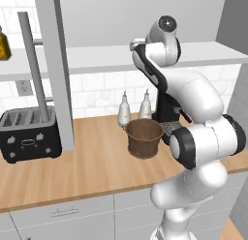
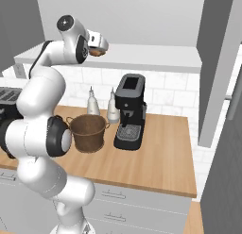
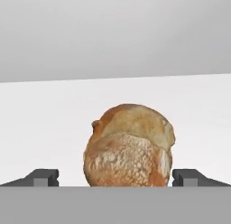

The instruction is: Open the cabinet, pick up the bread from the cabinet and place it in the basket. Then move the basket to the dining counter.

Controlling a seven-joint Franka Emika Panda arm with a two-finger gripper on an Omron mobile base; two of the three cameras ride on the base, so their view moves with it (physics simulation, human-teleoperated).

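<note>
The bread [image 3: 129, 146] is losing its underside at the bottom of the hand view, and only the tips of the claw [image 3: 116, 178] are peeking up on either side of it. In the left base view the arm's elbow is covering most of the coffee machine [image 1: 167, 113], while the toaster [image 1: 29, 135] is being clipped by the left edge. In the right base view the arm only just reaches the basket's [image 2: 90, 131] left edge.

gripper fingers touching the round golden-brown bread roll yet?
Apart. In the hand view the round golden-brown bread roll sits on the white cabinet shelf between the open gripper fingertips, with shelf showing in the gap on each side.
</note>
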